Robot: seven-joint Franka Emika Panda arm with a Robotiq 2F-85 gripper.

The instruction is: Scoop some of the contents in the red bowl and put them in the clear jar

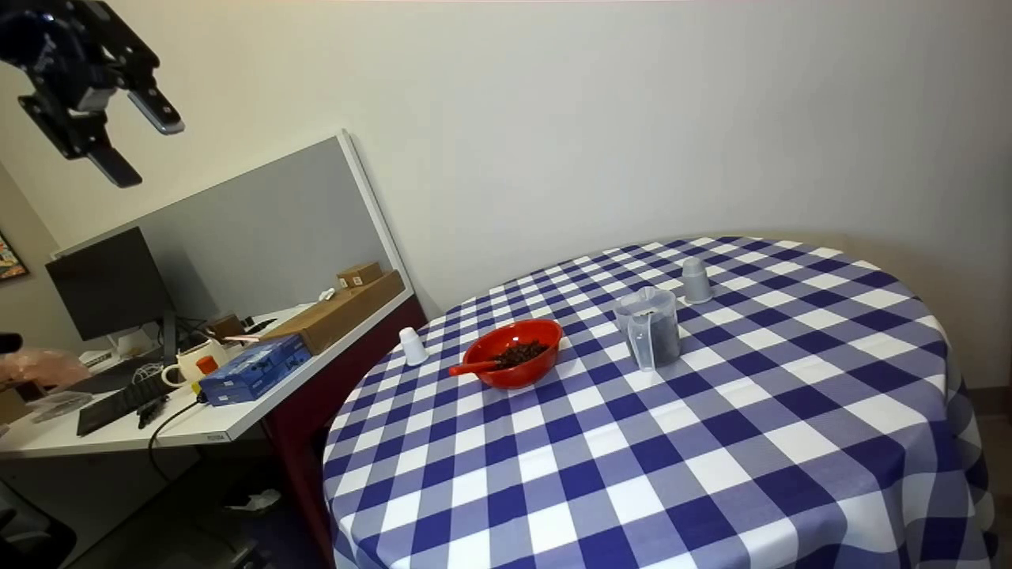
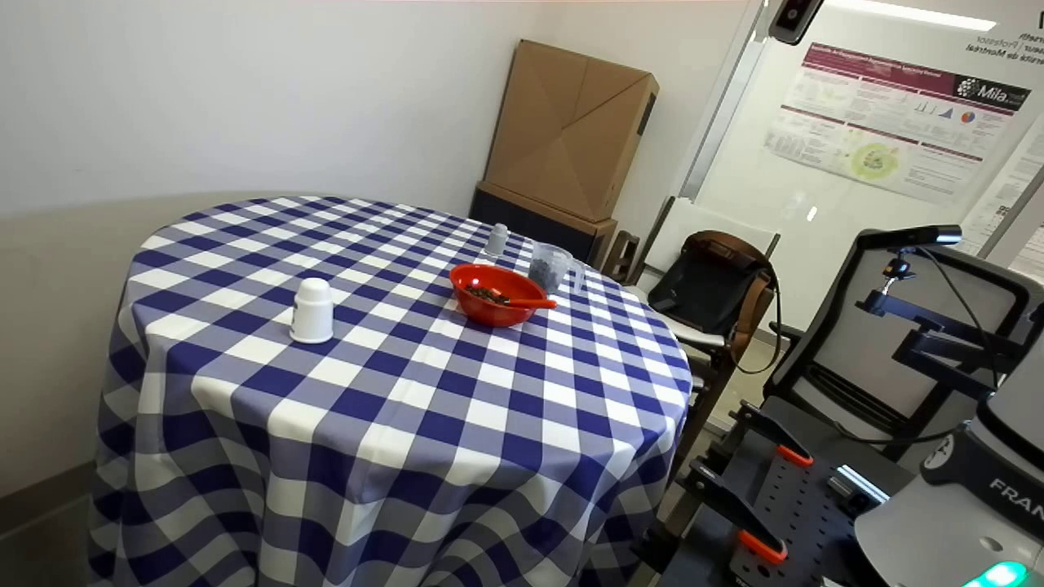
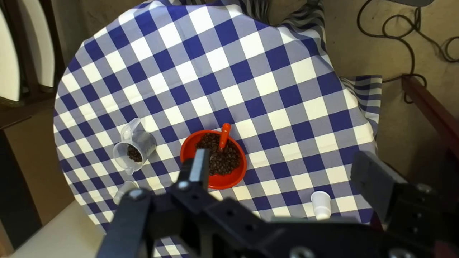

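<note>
The red bowl [image 1: 518,378] sits upright on the checkered table and shows in both exterior views [image 2: 493,316] and in the wrist view [image 3: 229,182]. It holds dark brown beans [image 3: 226,163]. A red-handled spoon [image 3: 225,134] rests in the beans with its handle over the rim. The clear jar [image 1: 655,332], with handle and spout, stands beside the bowl [image 2: 548,269]; some beans show inside it in the wrist view [image 3: 144,142]. My gripper [image 1: 150,154] is open and empty, high above the table and away from bowl and jar. In the wrist view its fingers [image 3: 281,161] are wide apart.
White upside-down cups [image 1: 696,280] stand on the table, one beyond the jar and one on the bowl's other side [image 1: 413,348]. The round table's cloth [image 2: 359,456] hangs over its edge. A cluttered desk [image 1: 182,427] and a chair with a bag [image 2: 705,281] stand nearby.
</note>
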